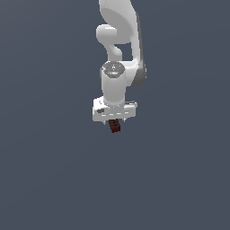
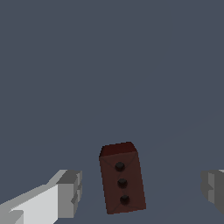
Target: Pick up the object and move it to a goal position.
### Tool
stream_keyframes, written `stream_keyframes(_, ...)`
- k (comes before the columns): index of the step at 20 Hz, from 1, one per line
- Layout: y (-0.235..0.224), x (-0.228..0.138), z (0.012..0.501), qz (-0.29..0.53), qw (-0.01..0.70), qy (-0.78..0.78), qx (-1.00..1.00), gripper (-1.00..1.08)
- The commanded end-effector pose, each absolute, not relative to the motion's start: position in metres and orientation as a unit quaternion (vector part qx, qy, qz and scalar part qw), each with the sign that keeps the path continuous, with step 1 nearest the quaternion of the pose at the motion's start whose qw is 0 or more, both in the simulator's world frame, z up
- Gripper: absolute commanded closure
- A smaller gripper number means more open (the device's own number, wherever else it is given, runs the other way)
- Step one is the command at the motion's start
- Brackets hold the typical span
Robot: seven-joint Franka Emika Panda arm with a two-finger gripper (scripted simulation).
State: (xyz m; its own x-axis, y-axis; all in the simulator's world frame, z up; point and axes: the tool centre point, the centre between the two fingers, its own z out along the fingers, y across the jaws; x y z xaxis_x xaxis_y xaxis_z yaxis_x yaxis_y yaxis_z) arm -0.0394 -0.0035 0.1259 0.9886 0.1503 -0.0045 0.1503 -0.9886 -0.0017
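The object (image 2: 122, 179) is a tiny dark red-brown rectangular block with three small dark dots along its top face. In the wrist view it lies between my two grey fingertips (image 2: 70, 192), with a clear gap on each side, so neither pad touches it. My gripper (image 2: 141, 189) is open. In the exterior view the block (image 1: 115, 126) shows just under the white gripper (image 1: 115, 122), which points straight down over it. The block is much smaller than the hand.
A plain dark grey-blue surface (image 1: 54, 179) fills both views. The white arm (image 1: 119, 45) rises to the top of the exterior view. No other object, container or edge shows.
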Motion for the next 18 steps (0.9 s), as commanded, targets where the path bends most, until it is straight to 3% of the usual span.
stream_keyframes(1, -0.004, -0.051, 0.111, 0.002, 0.0, -0.095, -0.995, -0.92)
stream_keyframes(10, -0.004, -0.08, 0.081, 0.0, 0.0, -0.141, -0.99, -0.92)
stream_keyframes(18, -0.004, -0.084, 0.077, 0.0, 0.0, -0.146, -0.989, -0.92)
